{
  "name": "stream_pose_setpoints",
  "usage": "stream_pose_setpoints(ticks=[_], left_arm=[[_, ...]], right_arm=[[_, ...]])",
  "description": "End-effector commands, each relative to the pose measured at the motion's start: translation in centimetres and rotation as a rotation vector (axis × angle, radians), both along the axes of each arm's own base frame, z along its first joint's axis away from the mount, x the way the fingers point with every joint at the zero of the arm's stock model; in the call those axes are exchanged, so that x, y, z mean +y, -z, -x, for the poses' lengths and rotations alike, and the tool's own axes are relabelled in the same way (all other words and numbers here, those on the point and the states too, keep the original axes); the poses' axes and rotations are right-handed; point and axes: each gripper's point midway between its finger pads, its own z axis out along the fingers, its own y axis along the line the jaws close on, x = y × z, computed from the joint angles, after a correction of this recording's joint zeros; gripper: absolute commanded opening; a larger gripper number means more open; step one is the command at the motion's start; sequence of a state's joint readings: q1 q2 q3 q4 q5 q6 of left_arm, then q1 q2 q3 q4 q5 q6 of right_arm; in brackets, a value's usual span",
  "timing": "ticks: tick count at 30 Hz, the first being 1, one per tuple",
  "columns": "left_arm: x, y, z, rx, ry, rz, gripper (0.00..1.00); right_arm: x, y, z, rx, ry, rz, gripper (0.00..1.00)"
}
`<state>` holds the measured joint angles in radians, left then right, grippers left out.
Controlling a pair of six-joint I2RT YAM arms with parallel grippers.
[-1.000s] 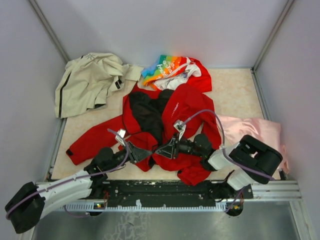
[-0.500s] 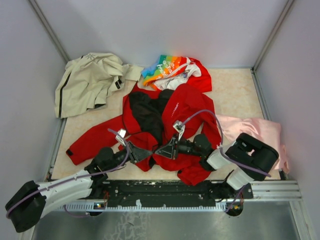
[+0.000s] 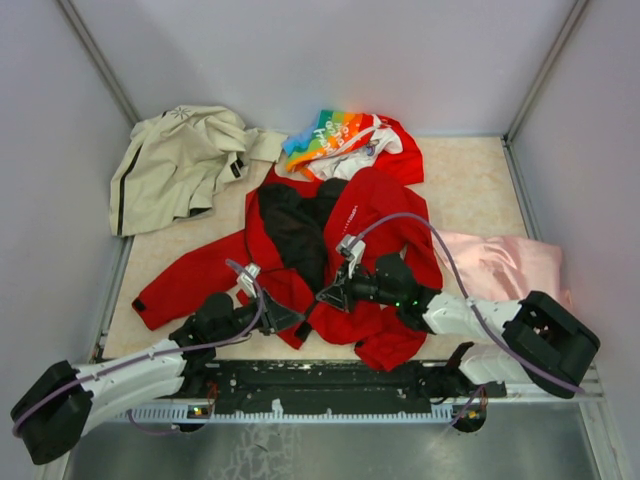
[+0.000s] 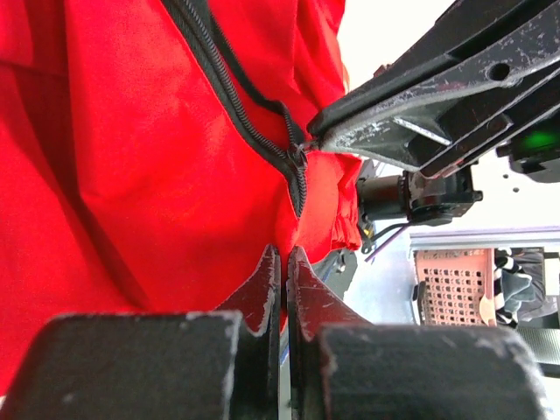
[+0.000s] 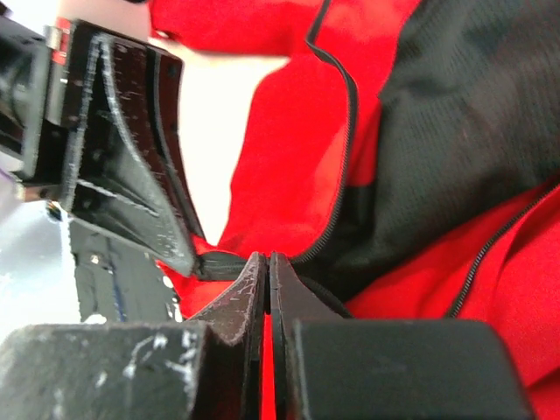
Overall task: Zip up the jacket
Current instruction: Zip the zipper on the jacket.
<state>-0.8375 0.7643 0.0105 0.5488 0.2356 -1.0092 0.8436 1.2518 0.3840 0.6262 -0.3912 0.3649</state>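
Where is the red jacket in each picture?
Top view: jacket lies in the middle, sleeves spread.
Left wrist: jacket fills the left and middle, above the left gripper.
Right wrist: jacket fills the middle and right, black lining showing.
Landmark: right gripper, shut at the zipper; upper right in the left wrist view, bottom middle in its own.

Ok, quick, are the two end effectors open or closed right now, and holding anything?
Left end effector: closed, pinching the lower edge of the jacket.
Right end effector: closed on the zipper slider, it seems.
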Motion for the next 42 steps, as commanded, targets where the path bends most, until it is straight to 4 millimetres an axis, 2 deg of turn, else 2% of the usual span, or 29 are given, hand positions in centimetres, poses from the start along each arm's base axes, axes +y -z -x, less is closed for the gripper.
stream_pose_setpoints(ticks=[1, 8, 13, 15, 19, 23, 26, 31, 35, 39, 42], left_arm=[[0.8, 3.7, 2.8, 0.106, 0.11, -0.132, 0.0], [1.5, 4.5, 3.2, 0.127, 0.104, -0.181, 0.0], [2.5, 5.8, 3.7, 0.148, 0.109, -0.257, 0.03], [2.7, 5.7, 3.6, 0.14, 0.104, -0.277, 0.1], [2.8, 3.2, 1.7, 0.042, 0.045, -0.295, 0.39], [3.0, -0.8, -0.9, -0.102, -0.037, -0.306, 0.58], [3.6, -3.2, -2.4, -0.155, -0.11, -0.332, 0.62], [4.0, -5.8, -4.2, -0.199, -0.2, -0.326, 0.65], [2.5, -7.2, -4.4, -0.211, -0.167, -0.278, 0.65], [1.3, -7.7, -4.3, -0.213, -0.126, -0.242, 0.66], [1.5, -7.8, -4.3, -0.189, -0.133, -0.263, 0.66]], right_arm=[[-1.8, 0.5, -3.4, -0.104, 0.134, 0.157, 0.0], [-2.7, 1.1, -4.5, -0.136, 0.178, 0.248, 0.0], [-3.0, -0.2, -5.9, -0.207, 0.245, 0.273, 0.0], [-2.4, -1.1, -5.8, -0.243, 0.227, 0.266, 0.0], [-0.6, -3.6, -5.0, -0.31, 0.157, 0.205, 0.0], [0.0, -5.0, -4.5, -0.34, 0.123, 0.188, 0.0], [0.4, -5.7, -3.6, -0.365, 0.073, 0.174, 0.0], [1.0, -5.7, -1.4, -0.375, -0.025, 0.138, 0.0], [1.6, -5.1, 0.0, -0.374, -0.076, 0.144, 0.0], [1.8, -4.9, 0.4, -0.371, -0.087, 0.142, 0.0], [1.7, -4.7, 0.4, -0.373, -0.078, 0.149, 0.0]])
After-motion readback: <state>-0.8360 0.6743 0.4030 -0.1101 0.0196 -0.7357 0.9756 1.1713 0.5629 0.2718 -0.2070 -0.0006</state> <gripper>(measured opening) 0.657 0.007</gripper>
